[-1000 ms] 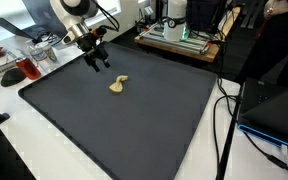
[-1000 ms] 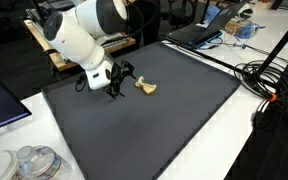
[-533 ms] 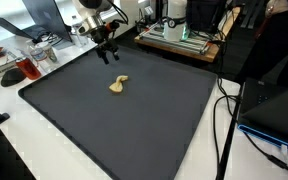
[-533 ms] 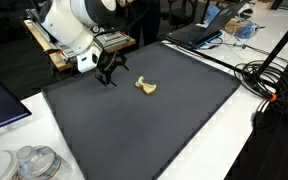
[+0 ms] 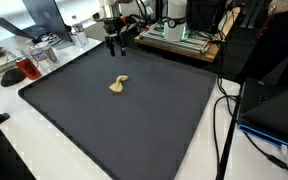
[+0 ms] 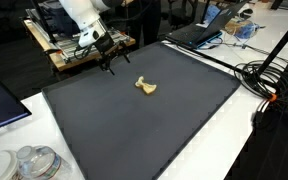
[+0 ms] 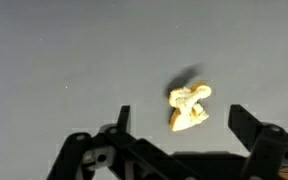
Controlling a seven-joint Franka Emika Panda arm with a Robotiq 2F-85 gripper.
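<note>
A small tan, lumpy object lies on the dark grey mat, alone near its middle. In the wrist view the same tan object sits on the mat below and ahead of the fingers, untouched. My gripper hangs in the air above the mat's far edge, well away from the object. Its two black fingers stand wide apart with nothing between them, so the gripper is open and empty.
The mat lies on a white table. A wooden rack with equipment stands behind the mat. Cables run along one side. A laptop and a dish of small items stand off the mat.
The arm has risen and drawn back to the mat's far edge. The gripper stayed open; the object has not moved.
</note>
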